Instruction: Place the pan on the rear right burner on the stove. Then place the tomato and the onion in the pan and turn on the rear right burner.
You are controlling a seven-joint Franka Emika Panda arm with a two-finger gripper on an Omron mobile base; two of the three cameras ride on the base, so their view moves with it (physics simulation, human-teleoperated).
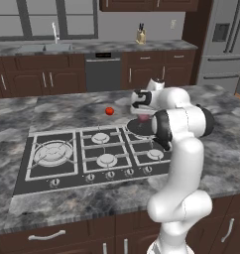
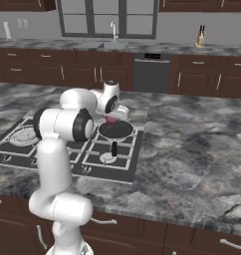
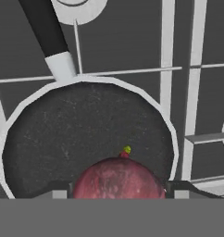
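The gripper (image 3: pixel 117 187) hangs directly over the pan (image 3: pixel 86 139), w/ the onion (image 3: pixel 117 178) clamped between its tips; the maroon ball fills the gap and the jaws stand wide around it. The key relation: the pan's dark floor lies straight below the onion, roughly centred, so the coming move looks like a short drop and release, no sideways shift needed. In the right base view the onion (image 2: pixel 111 120) sits just above the pan (image 2: pixel 116 130), apart from it by a small gap, though whether it's already touching the floor can't be told for sure. The pan rests on the rear right burner of the stove (image 1: pixel 32 163), on the right side and far from the knob row; its black handle (image 2: pixel 114 148) is its long axis and points toward the near edge, i.e. toward the knobs. The tomato (image 1: pixel 109 111) lies on the desk (image 1: pixel 67 109) beyond the stove's far edge, left of the gripper and well apart from the pan, not yet in it. Count: 1 pan, 1 onion, 1 tomato, 1 arm w/ 1 gripper, 5 burners (1 big multi-ring at left, 4 small), and a row of small knobs along the near edge
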